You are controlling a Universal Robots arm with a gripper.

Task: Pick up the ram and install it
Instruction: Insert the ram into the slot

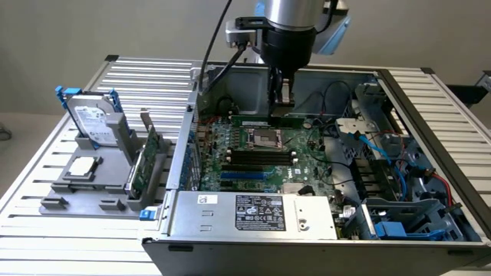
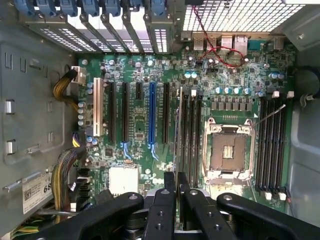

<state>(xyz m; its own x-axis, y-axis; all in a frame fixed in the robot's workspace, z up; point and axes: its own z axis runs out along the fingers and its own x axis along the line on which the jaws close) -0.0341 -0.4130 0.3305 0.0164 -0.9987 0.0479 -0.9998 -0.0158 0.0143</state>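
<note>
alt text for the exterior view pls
A robot arm's gripper reaches down into an open computer case, jaws shut on a slim green ram stick just over the motherboard beside the processor socket. A hard drive stands on a grey rack at the exterior view's left.

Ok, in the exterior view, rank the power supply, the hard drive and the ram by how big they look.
1. power supply: clearly the largest.
2. hard drive: standing upright in its holder.
3. ram: a thin green strip. It sits farther back in the case, which shrinks it somewhat.
</note>
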